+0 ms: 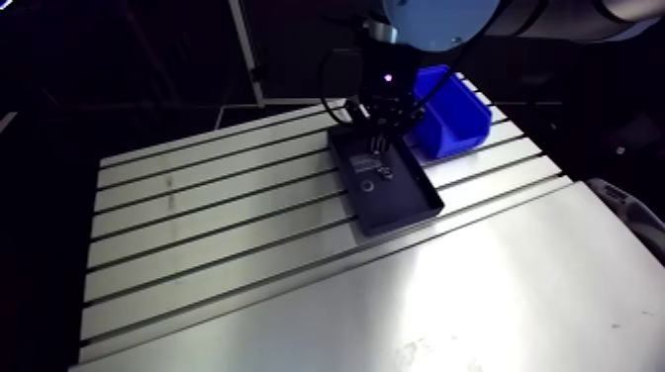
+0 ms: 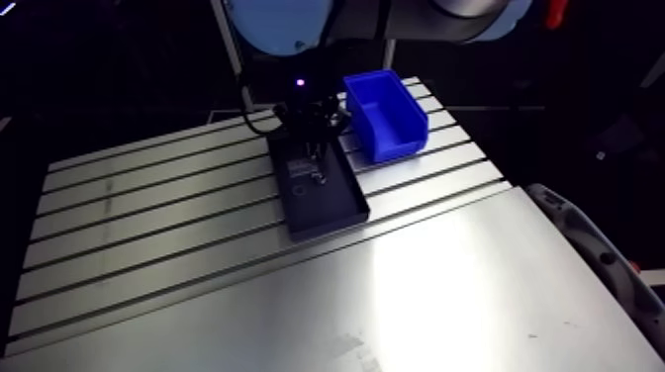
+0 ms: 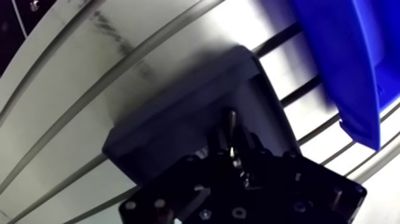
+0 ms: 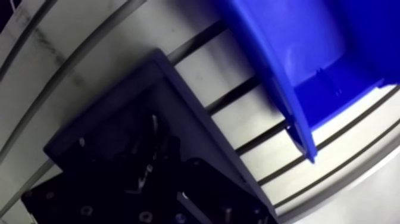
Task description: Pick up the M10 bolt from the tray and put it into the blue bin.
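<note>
Over the far end of the shallow black rectangular tray (image 1: 396,203), which lies on the slotted aluminium table (image 1: 218,228), the black two-finger gripper (image 1: 378,143) hangs low, pointing down into it. At its tip, inside the tray, the wrist view shows a slim shiny metal bolt (image 3: 232,126). Dark against dark, it cannot be made out whether the gripper clamps the bolt or stands clear of it. A small round part (image 1: 366,185) lies nearer the tray's middle. The blue plastic bin (image 1: 453,111) stands just beside the tray's far corner, a strip of table between them.
</note>
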Controlling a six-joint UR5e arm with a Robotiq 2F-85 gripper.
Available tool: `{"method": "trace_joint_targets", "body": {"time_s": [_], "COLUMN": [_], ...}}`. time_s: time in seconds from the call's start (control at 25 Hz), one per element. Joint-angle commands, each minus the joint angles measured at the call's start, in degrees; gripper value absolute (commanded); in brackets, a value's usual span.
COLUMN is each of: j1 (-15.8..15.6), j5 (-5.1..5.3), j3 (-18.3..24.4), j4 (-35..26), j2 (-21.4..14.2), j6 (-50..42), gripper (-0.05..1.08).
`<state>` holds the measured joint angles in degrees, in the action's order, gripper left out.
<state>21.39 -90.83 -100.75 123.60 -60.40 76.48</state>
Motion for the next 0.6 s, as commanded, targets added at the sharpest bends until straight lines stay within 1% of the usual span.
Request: {"method": "trace_joint_targets", "body": {"time_s": [0.04, 0.32, 0.6], "j1": [0.0, 0.0, 0.0], "j5": [-0.09, -0.09, -0.09], "j3": [-0.5, -0.5, -0.5], "j4": [1.6, 1.7, 1.9], "j2": [0.1, 0.1, 0.0], "j6": [0.0, 0.5, 1.1], "gripper": [0.75, 0.76, 0.81]}}
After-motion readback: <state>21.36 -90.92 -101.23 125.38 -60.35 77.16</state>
